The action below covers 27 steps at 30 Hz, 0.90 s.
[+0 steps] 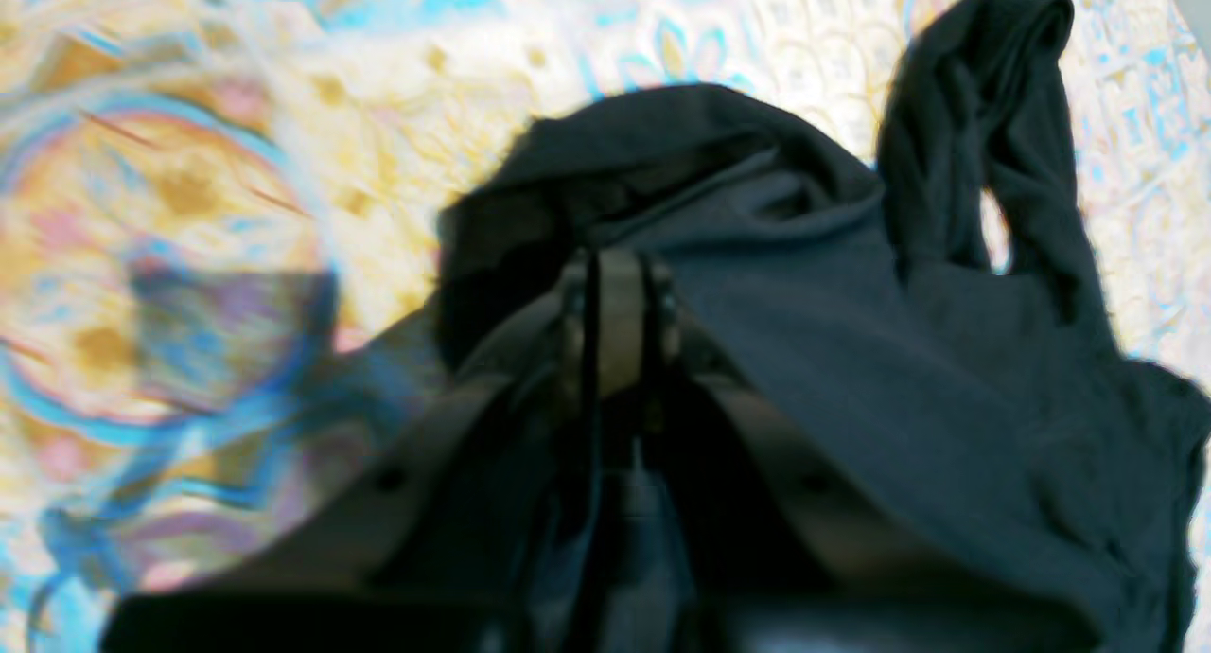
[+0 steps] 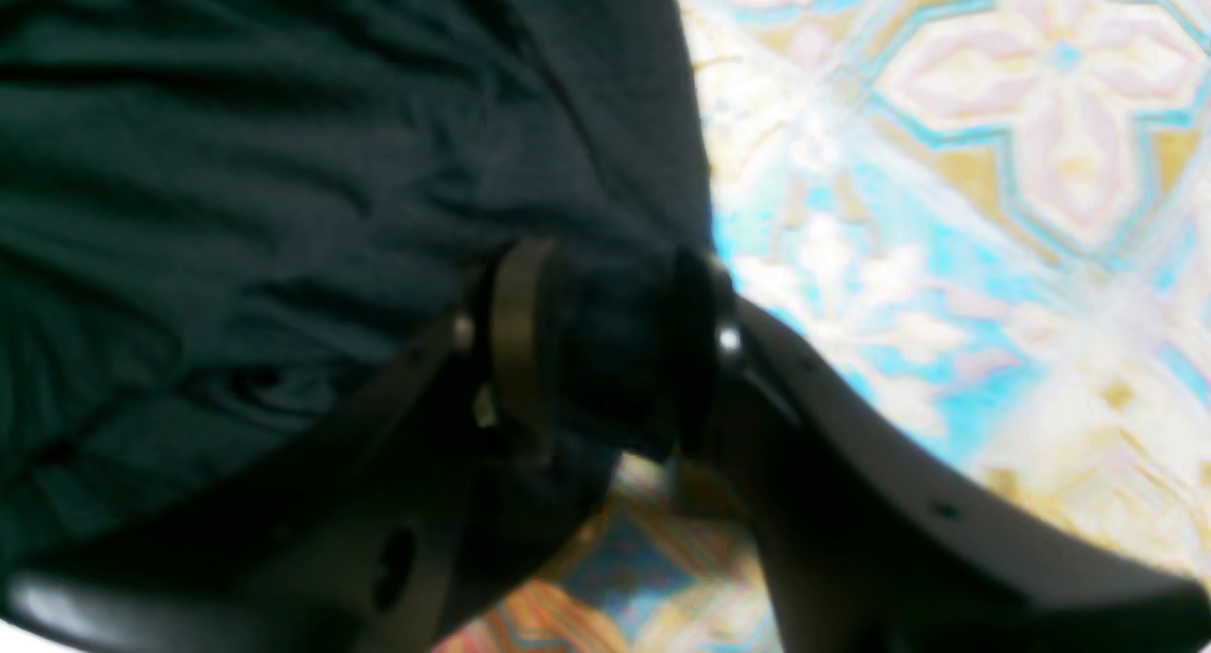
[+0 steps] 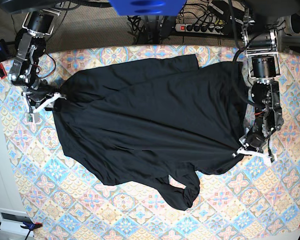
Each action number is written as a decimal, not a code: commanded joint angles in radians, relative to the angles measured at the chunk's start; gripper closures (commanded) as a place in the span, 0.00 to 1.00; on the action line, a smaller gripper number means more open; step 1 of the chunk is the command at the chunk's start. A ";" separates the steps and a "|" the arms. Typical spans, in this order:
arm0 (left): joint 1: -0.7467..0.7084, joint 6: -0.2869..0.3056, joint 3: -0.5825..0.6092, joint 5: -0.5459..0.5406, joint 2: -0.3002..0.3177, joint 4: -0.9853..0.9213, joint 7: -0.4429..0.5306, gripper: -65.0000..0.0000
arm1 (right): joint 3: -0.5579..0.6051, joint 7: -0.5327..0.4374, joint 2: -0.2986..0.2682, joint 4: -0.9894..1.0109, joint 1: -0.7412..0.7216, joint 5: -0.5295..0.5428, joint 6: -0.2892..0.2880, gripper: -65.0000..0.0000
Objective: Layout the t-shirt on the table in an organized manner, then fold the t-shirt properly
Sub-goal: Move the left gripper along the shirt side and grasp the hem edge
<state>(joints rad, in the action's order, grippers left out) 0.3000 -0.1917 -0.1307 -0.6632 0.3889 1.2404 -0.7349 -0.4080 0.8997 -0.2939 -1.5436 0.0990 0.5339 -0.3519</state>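
The black t-shirt (image 3: 150, 120) lies spread across the table (image 3: 140, 215), wrinkled, with one long sleeve (image 3: 182, 192) curled in a loop near the front edge. My left gripper (image 3: 242, 150) is at the shirt's right edge. In the left wrist view its jaws (image 1: 620, 274) are shut on a fold of the t-shirt (image 1: 851, 350), and a sleeve (image 1: 984, 114) stands bunched beyond. My right gripper (image 3: 57, 96) is at the shirt's left corner. In the right wrist view the right gripper (image 2: 605, 350) is part open at the t-shirt (image 2: 236, 161), above the patterned table (image 2: 993, 208).
Both arm bases stand at the table's back corners, with a power strip (image 3: 202, 27) and cables behind them. A blue part (image 3: 145, 6) hangs at the top middle. A white device (image 3: 11, 218) sits off the table's front left corner. Patterned cloth (image 1: 284, 114) shows around the shirt.
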 commanded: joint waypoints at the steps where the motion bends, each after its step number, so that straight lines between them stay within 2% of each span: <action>1: 0.021 -0.001 -0.007 0.000 0.023 0.017 0.019 0.99 | 0.007 -0.024 -0.015 -0.019 -0.015 0.018 -0.005 0.70; 6: 0.020 -0.001 -0.005 0.000 0.025 0.017 0.010 0.99 | 0.045 -0.026 -0.015 -0.019 -0.023 0.018 -0.005 0.70; 8: 0.014 -0.002 -0.005 0.000 0.026 0.016 0.010 0.95 | 0.065 -0.026 -0.015 -0.019 -0.040 0.018 -0.005 0.70; 18: -0.025 -0.001 -0.008 -0.005 0.040 0.016 0.015 0.56 | 0.073 -0.026 -0.015 -0.018 -0.072 0.018 -0.005 0.70; 20: -0.023 -0.001 -0.013 -0.039 0.043 0.016 0.018 0.50 | 0.073 -0.026 -0.015 -0.018 -0.072 0.016 -0.005 0.70; 25: -0.020 -0.001 -0.154 -0.106 0.037 0.009 0.018 0.46 | 0.071 -0.026 -0.015 -0.019 -0.072 0.016 -0.005 0.70; 27: 0.009 -0.001 -0.165 -0.103 0.020 -0.008 0.019 0.46 | 0.070 -0.027 -0.015 -0.019 -0.072 0.016 -0.005 0.70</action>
<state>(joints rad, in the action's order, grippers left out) 0.2779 -0.2031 -0.2970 -0.7532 0.4068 1.2190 -0.7238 -0.3309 0.8921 -0.2939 -1.5440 0.0406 0.5350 -0.3553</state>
